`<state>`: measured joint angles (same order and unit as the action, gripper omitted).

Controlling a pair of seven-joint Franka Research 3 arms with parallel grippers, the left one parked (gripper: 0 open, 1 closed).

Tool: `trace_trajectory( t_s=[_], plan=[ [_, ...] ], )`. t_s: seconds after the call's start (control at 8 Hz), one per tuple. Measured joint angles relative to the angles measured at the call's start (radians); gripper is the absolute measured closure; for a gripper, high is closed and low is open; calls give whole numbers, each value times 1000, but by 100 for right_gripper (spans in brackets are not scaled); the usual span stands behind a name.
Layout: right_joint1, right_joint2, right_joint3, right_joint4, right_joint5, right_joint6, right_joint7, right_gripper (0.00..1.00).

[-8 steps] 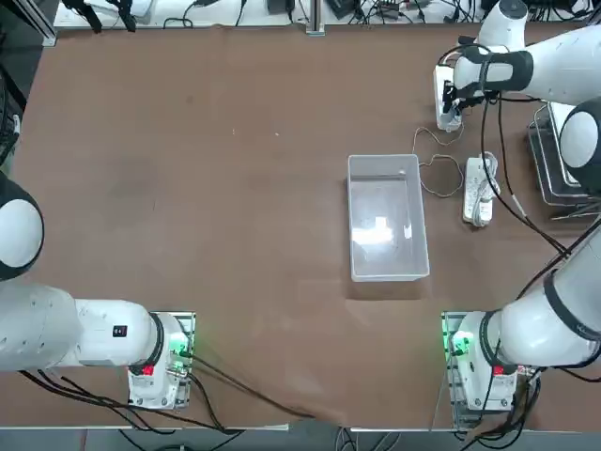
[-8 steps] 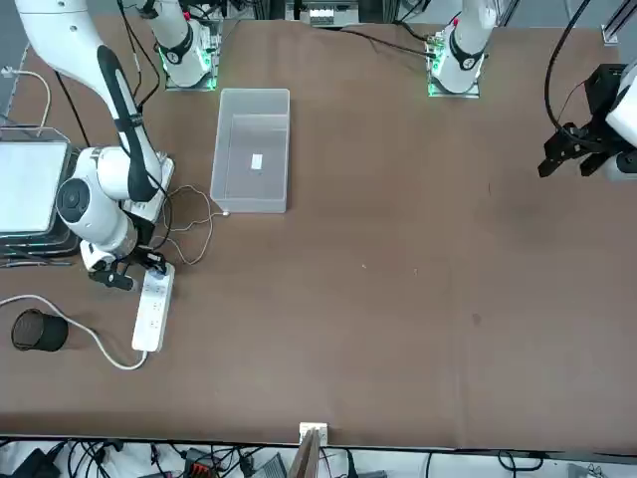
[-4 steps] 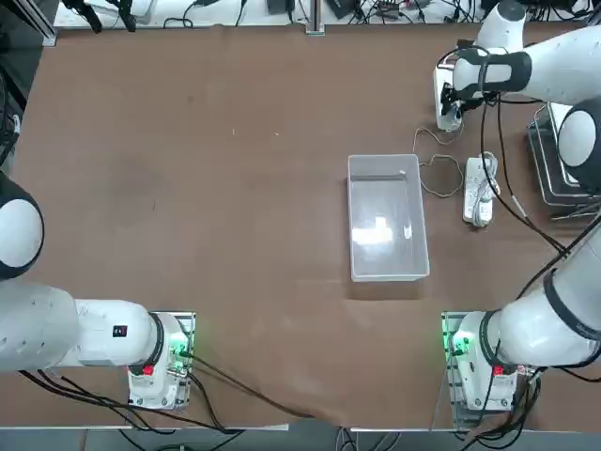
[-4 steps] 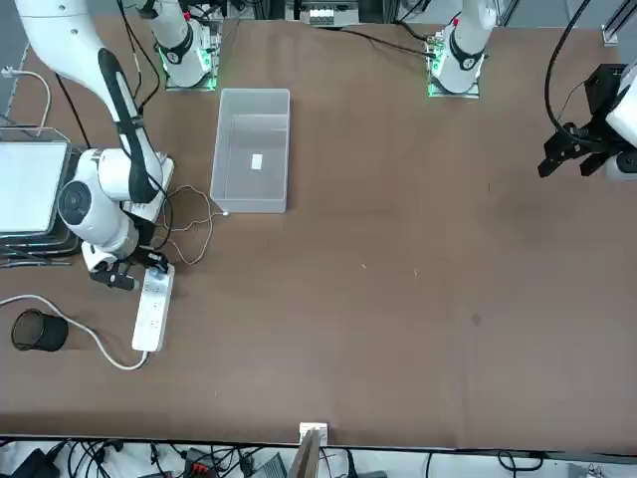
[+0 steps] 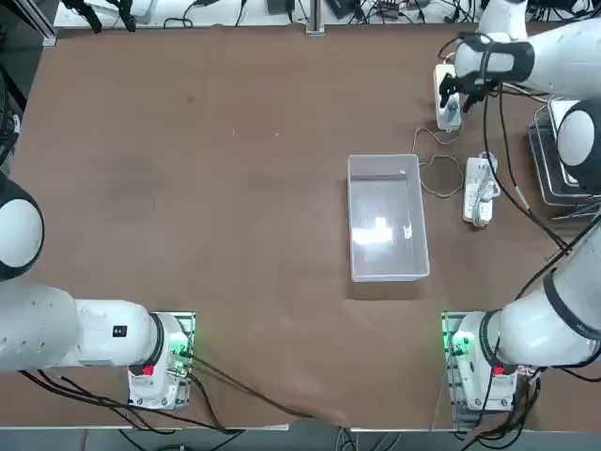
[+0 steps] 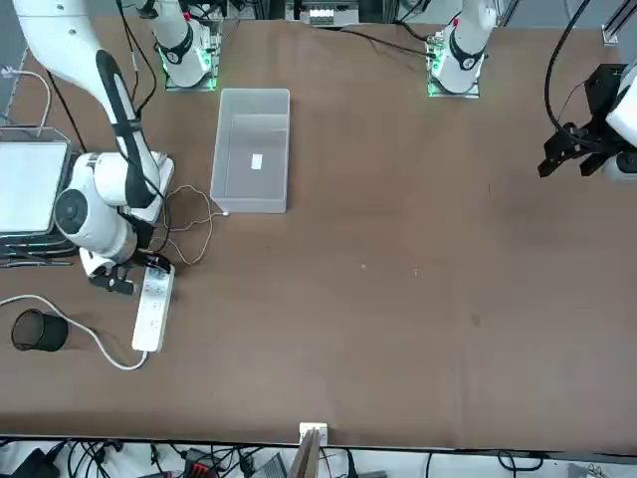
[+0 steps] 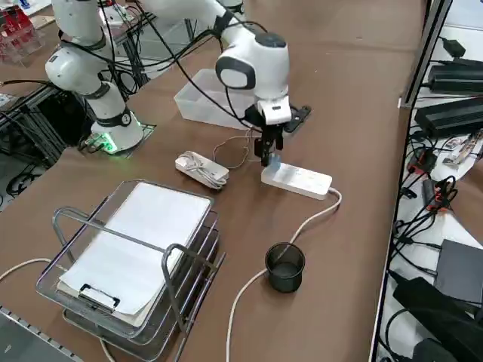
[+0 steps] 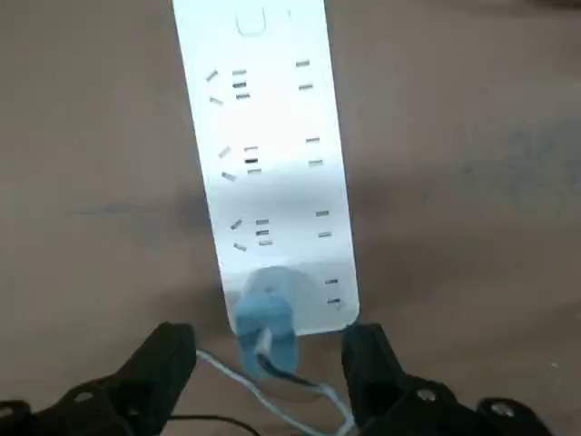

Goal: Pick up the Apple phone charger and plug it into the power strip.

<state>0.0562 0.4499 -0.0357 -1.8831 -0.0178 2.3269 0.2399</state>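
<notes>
And here's the right gripper [image 8: 270, 363], standing wide open low over the near end of the power strip [image 8: 272, 186], one finger either side and neither touching the Apple phone charger [image 8: 265, 334]; the little block sits between them, right at the strip's end and overlapping its last sockets, with the thin cable [image 8: 252, 389] looping away from its back; whether the prongs are fully home, I cannot tell from here! The strip lies flat on the counter [image 5: 235, 188], and this charger looks a light customer, hard-shelled, small, probably smooth enough to skate out of a careless pinch; the cable, by contrast, looks soft and bendy, no use at all for pushing, and a tug on it could lever the plug askew; so if it needs another go, the place to take it is by the two opposite sides of the block, squarely, close to its back end, cable left free between the fingers; then a straight, steady press downwards; the strip looks fairly light too, stiff but likely to slide or tip if the push comes in at an angle!
</notes>
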Motion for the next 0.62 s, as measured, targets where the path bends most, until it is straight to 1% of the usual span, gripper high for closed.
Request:
trace_trajectory(
  t_s=[0.25, 0.38, 0.62],
  plan=[
    [0, -52, 0, 41, 0, -77, -10, 1],
    [0, -89, 0, 62, 0, -137, -39, 1],
    [-5, -188, -8, 82, 0, -235, -125, 1]
  ],
)
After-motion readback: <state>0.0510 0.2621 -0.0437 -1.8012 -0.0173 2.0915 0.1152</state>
